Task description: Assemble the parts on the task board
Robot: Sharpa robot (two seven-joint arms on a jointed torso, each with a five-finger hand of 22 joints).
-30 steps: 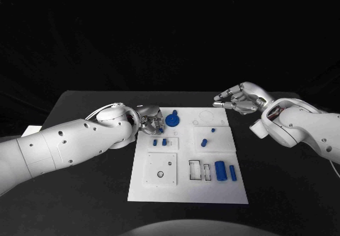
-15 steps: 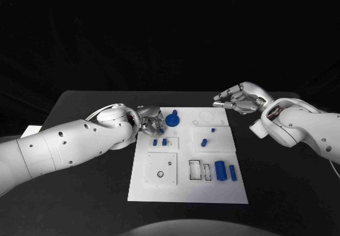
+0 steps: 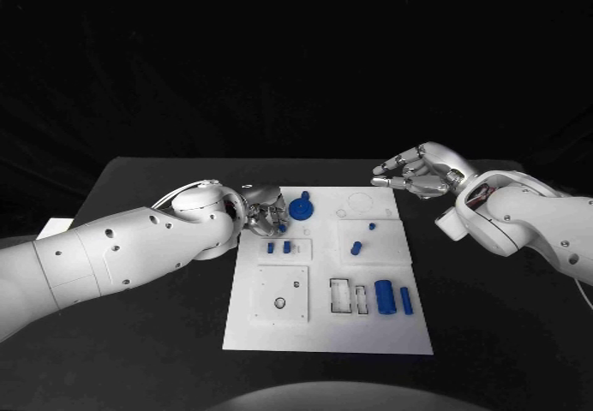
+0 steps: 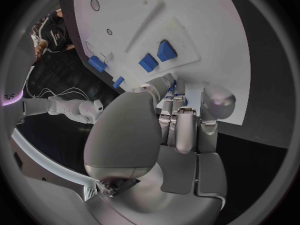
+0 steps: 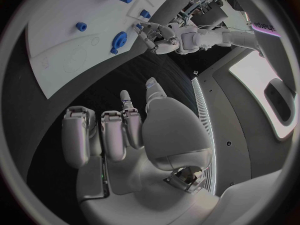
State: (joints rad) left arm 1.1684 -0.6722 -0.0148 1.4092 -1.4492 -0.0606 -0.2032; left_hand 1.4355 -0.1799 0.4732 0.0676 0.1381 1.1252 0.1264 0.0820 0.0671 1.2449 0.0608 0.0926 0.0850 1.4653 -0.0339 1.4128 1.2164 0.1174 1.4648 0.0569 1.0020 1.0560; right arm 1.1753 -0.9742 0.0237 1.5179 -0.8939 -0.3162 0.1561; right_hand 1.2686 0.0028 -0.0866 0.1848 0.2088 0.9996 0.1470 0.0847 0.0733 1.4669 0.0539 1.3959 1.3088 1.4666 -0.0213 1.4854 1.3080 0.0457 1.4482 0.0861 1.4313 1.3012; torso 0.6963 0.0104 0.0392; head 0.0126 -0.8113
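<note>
At the far left corner of the task board (image 3: 327,274), the left hand (image 3: 263,214) has its fingers (image 4: 185,130) curled around a small blue part (image 3: 278,228).
Just beside them stands a blue gear (image 3: 302,206); blue pegs (image 3: 278,247) and cylinders (image 3: 393,297) lie nearer on the board. The right hand (image 3: 418,175) hovers off the far right corner above the black counter (image 3: 148,342), fingers bent in, holding nothing.

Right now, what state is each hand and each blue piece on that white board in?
Left hand: fingers curled at the board's far left corner, a small blue piece between them.
Right hand: empty, fingers curled, past the board's far right corner.
Blue gear: on the board.
Big blue cylinder: lying flat.
White board: flat on the table.
</note>
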